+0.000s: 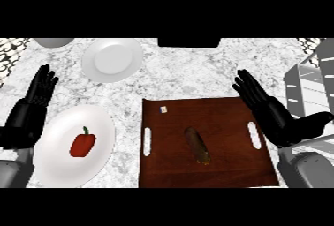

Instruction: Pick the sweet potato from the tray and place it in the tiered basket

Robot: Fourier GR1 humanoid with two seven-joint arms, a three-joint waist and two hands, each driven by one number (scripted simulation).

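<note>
Sweet potato: one point(198, 145), long and brown, lying near the middle of the tray, its length running roughly from the far side to the near side; no hand touches it.
Tray: one point(215, 115), dark brown wood, on the desk point(195, 75) right of centre, with a white slot handle on each of its left and right sides and a small white tag point(164, 108) near its far left corner.
Plates: two, both white. The far plate point(112, 59) sits near the desk's far edge and carries nothing. The near plate point(68, 170) lies left of the tray, close beside it but apart.
Pepper: one point(83, 143), red with a green stem, on the near plate.
Tiered basket: one point(303, 81), pale grey shelves at the right edge, well apart from the sweet potato, beyond the tray's right side.
Other things: a grey rounded object point(53, 42) at the far left and a black block point(187, 42) at the far edge, both cut off by the view.
Open room: bare marbled desk between the far plate and the tray, and between the tray's far right corner and the basket.
Left hand: point(29, 110) at the left edge, fingers straight and pointing up, holding nothing.
Right hand: point(287, 128) spread wide, fingers straight, thumb out to the right, holding nothing; its fingers overlap the tray's right edge, and whether they touch it cannot be told.
</note>
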